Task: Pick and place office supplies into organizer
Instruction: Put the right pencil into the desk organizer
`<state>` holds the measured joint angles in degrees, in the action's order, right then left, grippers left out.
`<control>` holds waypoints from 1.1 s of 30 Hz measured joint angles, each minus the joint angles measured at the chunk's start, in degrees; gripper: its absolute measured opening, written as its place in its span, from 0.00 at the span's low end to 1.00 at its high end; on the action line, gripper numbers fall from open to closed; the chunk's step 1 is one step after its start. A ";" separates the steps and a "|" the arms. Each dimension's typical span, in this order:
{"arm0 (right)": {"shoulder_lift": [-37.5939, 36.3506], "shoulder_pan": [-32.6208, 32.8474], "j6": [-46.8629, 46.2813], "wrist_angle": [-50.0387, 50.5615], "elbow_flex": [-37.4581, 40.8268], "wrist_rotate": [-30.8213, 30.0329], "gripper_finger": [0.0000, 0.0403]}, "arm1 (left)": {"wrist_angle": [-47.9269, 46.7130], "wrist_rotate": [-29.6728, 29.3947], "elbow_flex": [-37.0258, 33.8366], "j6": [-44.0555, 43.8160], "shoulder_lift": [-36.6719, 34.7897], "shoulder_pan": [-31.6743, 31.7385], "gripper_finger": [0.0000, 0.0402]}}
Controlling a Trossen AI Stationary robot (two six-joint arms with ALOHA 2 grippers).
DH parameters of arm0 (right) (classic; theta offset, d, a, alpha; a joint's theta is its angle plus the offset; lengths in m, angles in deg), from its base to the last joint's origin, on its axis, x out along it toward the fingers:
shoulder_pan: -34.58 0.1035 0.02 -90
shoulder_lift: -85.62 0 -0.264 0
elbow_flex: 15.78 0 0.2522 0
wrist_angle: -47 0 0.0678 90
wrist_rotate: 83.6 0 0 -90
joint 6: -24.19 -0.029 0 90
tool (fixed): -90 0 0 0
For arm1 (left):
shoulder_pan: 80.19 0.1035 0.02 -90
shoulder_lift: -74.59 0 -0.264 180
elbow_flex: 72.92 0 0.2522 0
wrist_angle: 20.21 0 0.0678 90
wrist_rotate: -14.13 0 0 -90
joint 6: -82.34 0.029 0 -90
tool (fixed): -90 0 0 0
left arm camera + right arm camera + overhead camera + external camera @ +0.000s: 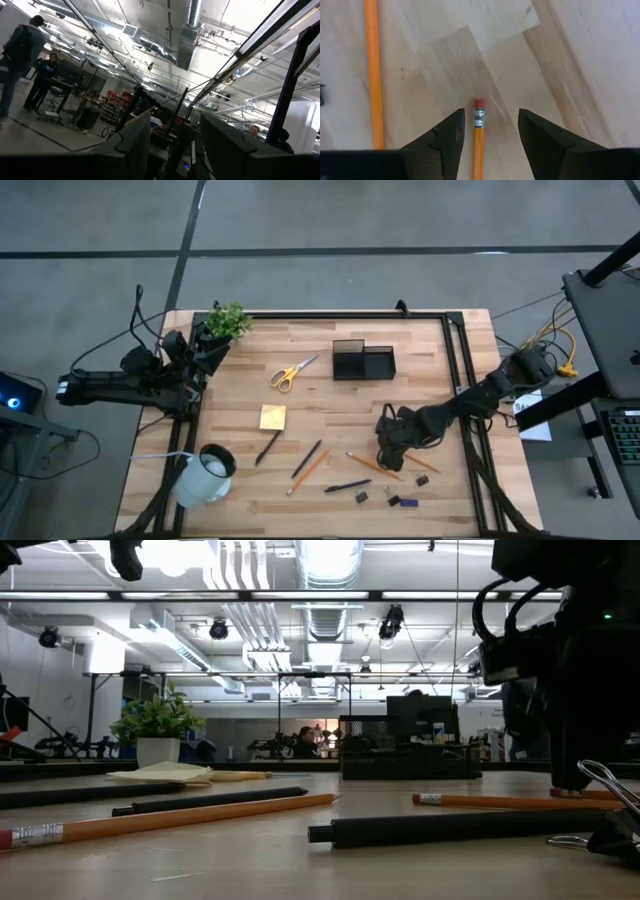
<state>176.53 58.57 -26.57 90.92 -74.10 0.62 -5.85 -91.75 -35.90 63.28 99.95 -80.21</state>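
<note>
Above the counter (pixel 330 430), the right pincer (pixel 489 131) stood apart, straddling an orange pencil (pixel 479 140); the left pincer (pixel 175 145) waited apart by the plant (pixel 228 320).

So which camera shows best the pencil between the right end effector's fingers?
The right wrist view: the pencil lies centred between the open fingers, eraser end visible. The high view shows it mostly hidden under the arm; the left wrist view shows none.
</note>
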 joint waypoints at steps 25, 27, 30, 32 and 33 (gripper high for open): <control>2.12 -0.09 1.04 -2.85 -0.20 4.09 0.39 | 0.13 0.02 0.00 -0.01 -0.04 0.01 0.39; 2.05 -0.04 1.05 -2.75 -0.17 4.25 0.38 | 0.13 0.04 0.00 -0.01 -0.04 -0.01 0.39; 2.05 -0.04 1.14 -2.49 -0.15 4.39 0.37 | 0.13 0.04 0.00 -0.01 -0.04 0.00 0.39; 2.05 -0.04 1.22 -2.13 -0.15 4.39 0.35 | 0.13 0.04 0.00 -0.01 -0.04 -0.01 0.39; 2.05 -0.03 1.24 -2.01 -0.15 4.38 0.35 | 0.13 0.04 0.00 -0.01 -0.04 -0.01 0.39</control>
<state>178.58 58.55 -25.33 88.91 -74.25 5.00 -5.72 -91.71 -35.90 63.27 99.91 -80.22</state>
